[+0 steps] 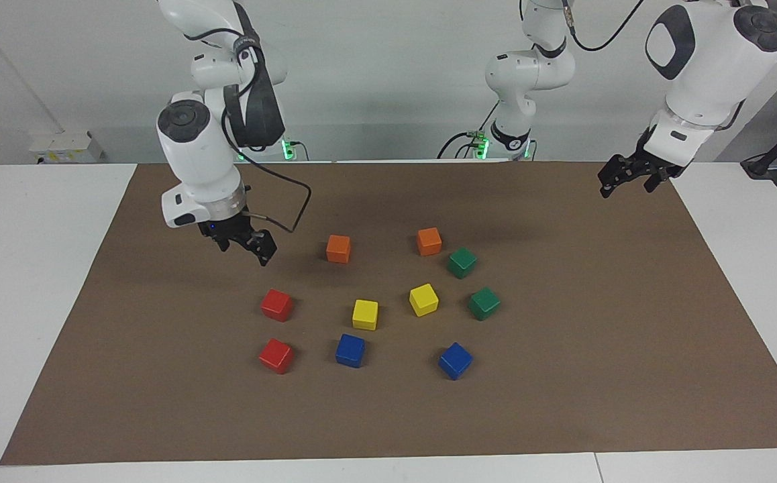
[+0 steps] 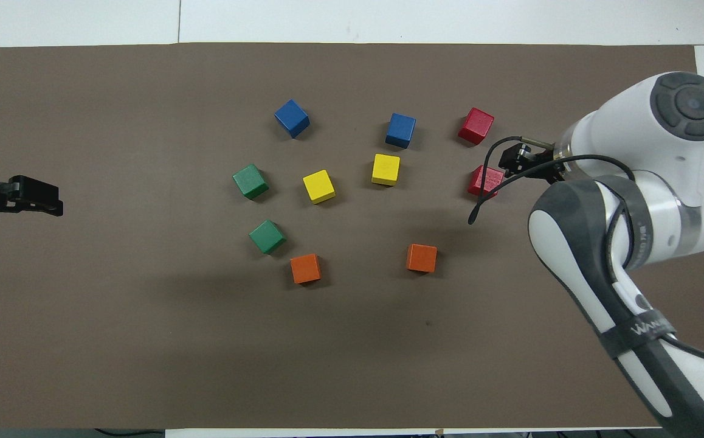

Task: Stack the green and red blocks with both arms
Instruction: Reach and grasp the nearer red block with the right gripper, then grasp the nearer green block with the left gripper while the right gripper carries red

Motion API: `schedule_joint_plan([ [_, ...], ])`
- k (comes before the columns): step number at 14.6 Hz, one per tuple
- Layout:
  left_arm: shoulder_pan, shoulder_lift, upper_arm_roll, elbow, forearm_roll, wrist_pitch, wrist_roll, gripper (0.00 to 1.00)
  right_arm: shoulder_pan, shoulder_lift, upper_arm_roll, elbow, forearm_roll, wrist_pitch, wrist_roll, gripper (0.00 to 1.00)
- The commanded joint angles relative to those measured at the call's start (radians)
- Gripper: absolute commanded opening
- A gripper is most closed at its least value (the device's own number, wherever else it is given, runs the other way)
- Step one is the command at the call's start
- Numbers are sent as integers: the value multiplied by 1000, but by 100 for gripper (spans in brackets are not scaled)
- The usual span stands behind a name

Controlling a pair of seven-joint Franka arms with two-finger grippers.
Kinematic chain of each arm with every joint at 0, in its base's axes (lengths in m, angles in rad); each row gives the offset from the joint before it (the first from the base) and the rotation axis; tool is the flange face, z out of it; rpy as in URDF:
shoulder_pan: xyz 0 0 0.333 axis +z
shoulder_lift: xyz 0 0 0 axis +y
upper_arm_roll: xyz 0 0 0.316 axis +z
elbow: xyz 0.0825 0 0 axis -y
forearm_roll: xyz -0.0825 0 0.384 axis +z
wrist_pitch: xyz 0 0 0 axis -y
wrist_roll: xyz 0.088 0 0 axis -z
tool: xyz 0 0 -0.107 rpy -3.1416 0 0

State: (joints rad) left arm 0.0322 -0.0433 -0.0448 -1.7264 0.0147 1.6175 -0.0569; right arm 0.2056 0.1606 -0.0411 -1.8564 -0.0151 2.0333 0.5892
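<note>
Two red blocks [image 1: 276, 304] [image 1: 276, 355] lie on the brown mat toward the right arm's end, and two green blocks [image 1: 461, 262] [image 1: 484, 303] lie toward the left arm's end. All four rest singly, apart from each other. My right gripper [image 1: 244, 245] hangs open and empty over the mat, just beside the red block [image 2: 486, 181] that is nearer to the robots; in the overhead view its tip [image 2: 510, 161] overlaps that block's edge. My left gripper [image 1: 623, 178] waits open and empty over the mat's edge at its own end.
Two orange cubes [image 1: 338, 248] [image 1: 429, 241], two yellow cubes [image 1: 365, 314] [image 1: 423, 299] and two blue cubes [image 1: 350, 350] [image 1: 455, 360] sit between the red and green pairs. The brown mat [image 1: 563, 402] covers most of the white table.
</note>
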Motion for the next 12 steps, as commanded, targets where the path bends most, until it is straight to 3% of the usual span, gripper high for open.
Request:
schedule_joint_plan([
  [1, -9, -27, -3, -12, -13, -2, 6, 100, 17, 62, 1, -7, 21, 102, 37, 100],
  [5, -49, -55, -15, -48, -13, 5, -41, 100, 21, 120, 1, -27, 21, 191, 63, 100],
  [7, -113, -52, -30, -87, -16, 117, -209, 100, 34, 151, 1, -27, 21, 229, 70, 100],
  [12, -297, 91, -30, -137, -16, 273, -631, 100, 34, 200, 1, -30, 20, 289, 73, 100],
])
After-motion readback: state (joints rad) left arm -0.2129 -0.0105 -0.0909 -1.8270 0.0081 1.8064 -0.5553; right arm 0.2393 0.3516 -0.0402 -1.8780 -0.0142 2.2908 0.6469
